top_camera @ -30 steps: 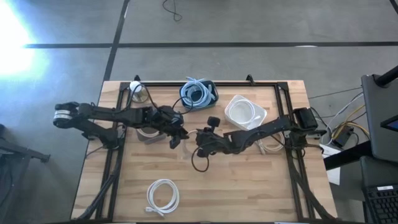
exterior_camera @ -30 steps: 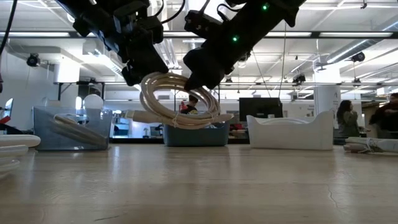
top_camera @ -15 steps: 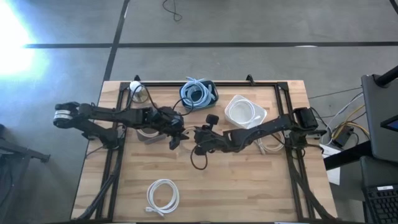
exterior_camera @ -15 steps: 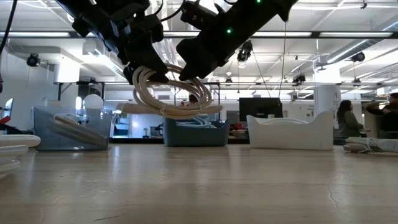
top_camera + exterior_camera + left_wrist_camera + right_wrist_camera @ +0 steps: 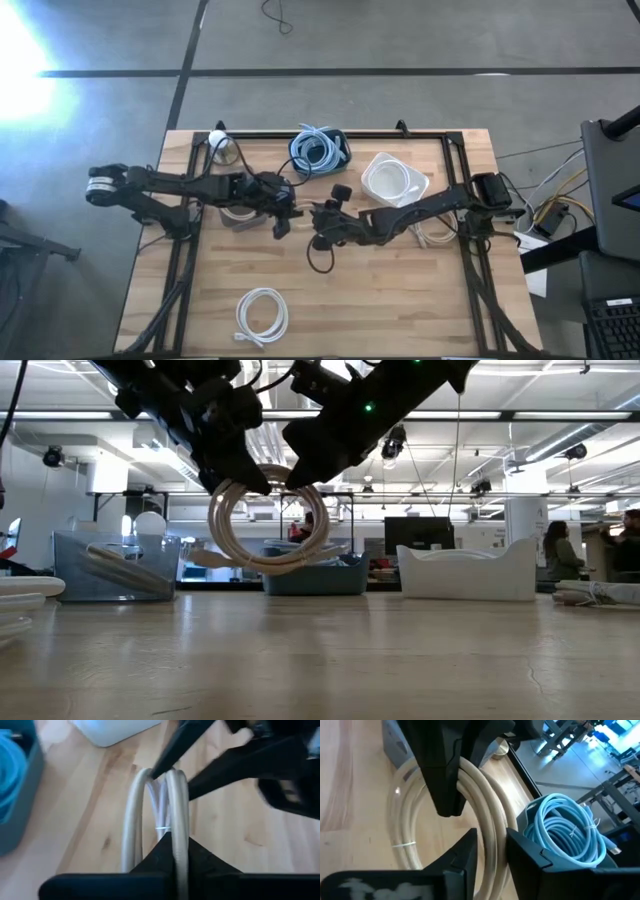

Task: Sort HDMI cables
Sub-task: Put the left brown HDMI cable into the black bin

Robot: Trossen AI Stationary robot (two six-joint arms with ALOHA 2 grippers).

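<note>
The beige cable coil (image 5: 268, 528) now hangs upright as a ring above the table (image 5: 400, 660); half a second ago it lay tilted and flatter between the two arms. The left gripper (image 5: 245, 478) has closed and clamps the coil's top. The right gripper (image 5: 300, 475), just beside it, has loosened; its fingers (image 5: 462, 855) stand a little apart on both sides of the strands. The right wrist view shows the light blue cables (image 5: 565, 827) in their bin just beyond the coil. The high view shows a white coil (image 5: 262, 315) well apart from both grippers, at the near table edge.
</note>
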